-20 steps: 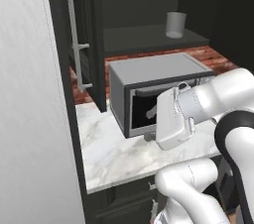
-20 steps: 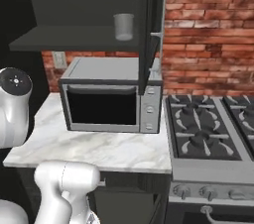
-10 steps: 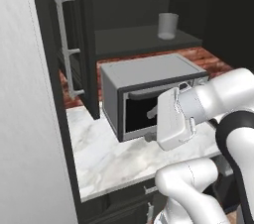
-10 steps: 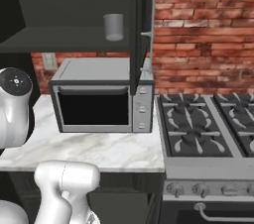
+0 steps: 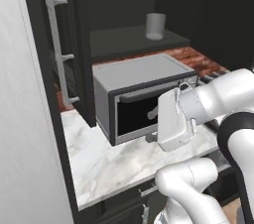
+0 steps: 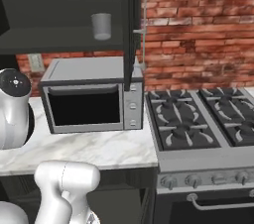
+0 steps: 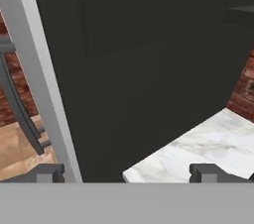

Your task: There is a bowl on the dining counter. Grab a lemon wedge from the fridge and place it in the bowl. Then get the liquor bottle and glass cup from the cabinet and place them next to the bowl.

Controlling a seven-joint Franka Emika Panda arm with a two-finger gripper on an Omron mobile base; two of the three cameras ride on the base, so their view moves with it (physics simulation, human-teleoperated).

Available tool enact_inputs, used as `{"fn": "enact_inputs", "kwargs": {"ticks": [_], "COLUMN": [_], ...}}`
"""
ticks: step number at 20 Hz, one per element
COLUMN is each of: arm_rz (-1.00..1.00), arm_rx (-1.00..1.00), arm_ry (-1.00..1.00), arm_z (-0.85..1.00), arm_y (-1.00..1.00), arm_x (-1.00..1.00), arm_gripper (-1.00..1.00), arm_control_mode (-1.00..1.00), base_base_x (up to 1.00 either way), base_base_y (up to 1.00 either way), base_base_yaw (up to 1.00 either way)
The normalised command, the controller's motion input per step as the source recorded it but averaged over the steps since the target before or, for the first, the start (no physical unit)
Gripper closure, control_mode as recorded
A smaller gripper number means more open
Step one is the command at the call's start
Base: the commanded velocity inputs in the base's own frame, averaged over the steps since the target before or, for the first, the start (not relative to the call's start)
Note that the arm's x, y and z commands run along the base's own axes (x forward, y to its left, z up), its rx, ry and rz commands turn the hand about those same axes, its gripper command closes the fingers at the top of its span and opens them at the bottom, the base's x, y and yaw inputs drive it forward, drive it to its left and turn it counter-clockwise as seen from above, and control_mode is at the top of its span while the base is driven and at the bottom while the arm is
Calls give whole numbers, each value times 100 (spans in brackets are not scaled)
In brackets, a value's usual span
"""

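Spotted cup (image 5: 155,26) upright on the open cabinet shelf (image 5: 124,42) directly above the microwave (image 5: 144,99), set back from the shelf lip; read that as plain storage, not a staged handoff. Noted cabinet door (image 6: 133,29) swung out edge-on above the microwave's right end, so judged the shelf reachable from the front. Kept gripper (image 7: 128,174) spread to full width with nothing between the fingertips (image 7: 208,172), i.e. released and empty. Carried the hand close to the body, well short of the microwave and off to its left, and well below the cup; took that as a tucked travel pose, not a reach. Aimed the hand camera off to the microwave's left: dark panel (image 7: 149,69), pale upright frame (image 7: 44,94), counter corner low in view, so not lined up on the cup at all. Logged stove (image 6: 198,129) touching the counter on the microwave's right, brick wall (image 6: 198,20) behind both. Judged the step in hand as positioning for the cabinet pick, cup untouched. Expected the next move to need the wrist raised above the microwave top and turned toward the shelf, jaws kept wide for the cup's girth. Flagged risks: clipping the microwave top or the door edge on the way up, and knocking the cup back deeper into the shelf on a shallow approach.
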Motion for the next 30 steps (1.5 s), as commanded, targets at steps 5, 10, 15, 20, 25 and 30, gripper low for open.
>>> {"fn": "enact_inputs", "kwargs": {"ticks": [5, 10, 15, 20, 25, 30], "arm_rz": [0, 0, 0, 0, 0, 0], "arm_rx": [0, 0, 0, 0, 0, 0], "arm_ry": [0, 0, 0, 0, 0, 0], "arm_z": [0, 0, 0, 0, 0, 0], "arm_y": [0, 0, 0, 0, 0, 0], "arm_x": [0, 0, 0, 0, 0, 0], "arm_gripper": [-100, -100, -100, -100, -100, -100], "arm_control_mode": [100, 100, 100, 100, 100, 100], "base_base_x": [74, 96, 49, 6, 21, 41], "base_base_y": [-2, 0, 0, 0, -3, -3], "base_base_yaw": [-31, -22, -6, 0, 0, 0]}}
